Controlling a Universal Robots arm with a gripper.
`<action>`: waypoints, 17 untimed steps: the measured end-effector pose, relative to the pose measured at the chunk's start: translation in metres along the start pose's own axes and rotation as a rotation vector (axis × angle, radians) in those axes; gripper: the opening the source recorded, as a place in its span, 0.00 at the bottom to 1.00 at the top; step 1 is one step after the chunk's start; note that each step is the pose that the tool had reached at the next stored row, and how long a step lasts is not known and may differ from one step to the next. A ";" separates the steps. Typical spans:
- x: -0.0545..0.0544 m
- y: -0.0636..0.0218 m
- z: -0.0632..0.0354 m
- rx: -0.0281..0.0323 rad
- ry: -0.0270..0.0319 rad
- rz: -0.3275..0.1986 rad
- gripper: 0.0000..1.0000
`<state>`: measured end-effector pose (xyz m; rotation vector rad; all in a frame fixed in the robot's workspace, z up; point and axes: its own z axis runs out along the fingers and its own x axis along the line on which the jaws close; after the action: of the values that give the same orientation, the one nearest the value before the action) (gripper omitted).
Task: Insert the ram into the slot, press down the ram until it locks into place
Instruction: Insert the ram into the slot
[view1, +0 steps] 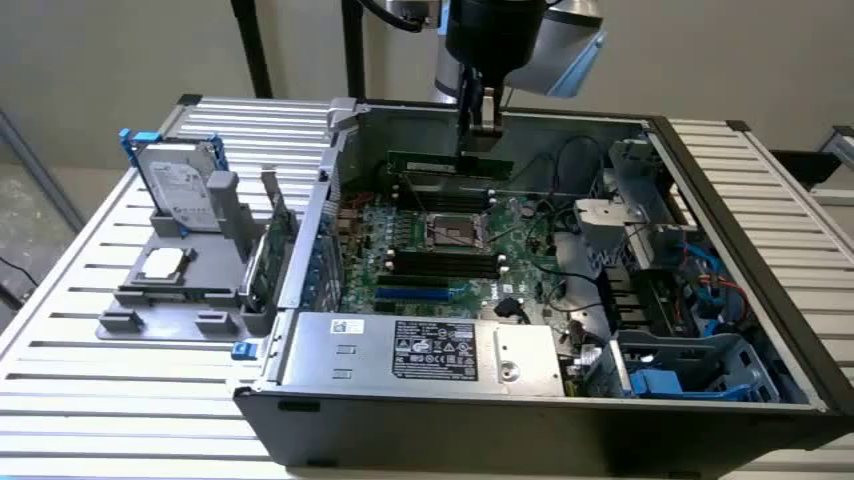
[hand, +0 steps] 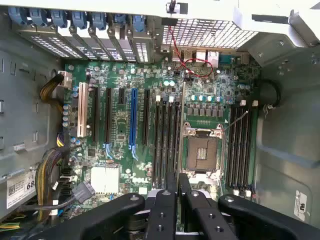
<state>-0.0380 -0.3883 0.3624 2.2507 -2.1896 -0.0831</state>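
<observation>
Our hand clamps the ram by its upper edge.
We see a long, thin green stick with a pale label, hanging level inside the open computer case, above the motherboard and clear of the long black slots; which slot lies beneath it we cannot tell.

**Arm and gripper: outward appearance**

The arm has a pale grey joint housing above a black cylindrical wrist. The gripper is matt black, with slim fingers on jointed links studded with round screw heads.
</observation>
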 end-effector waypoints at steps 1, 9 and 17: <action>0.000 0.0000 0.0000 0.0000 -0.0002 0.000 0.13; 0.000 0.0000 0.0000 0.0000 -0.0017 0.000 0.13; 0.000 -0.0002 0.0056 0.0109 0.0173 0.000 0.13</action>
<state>-0.0380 -0.3882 0.3568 2.2481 -2.1871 -0.0516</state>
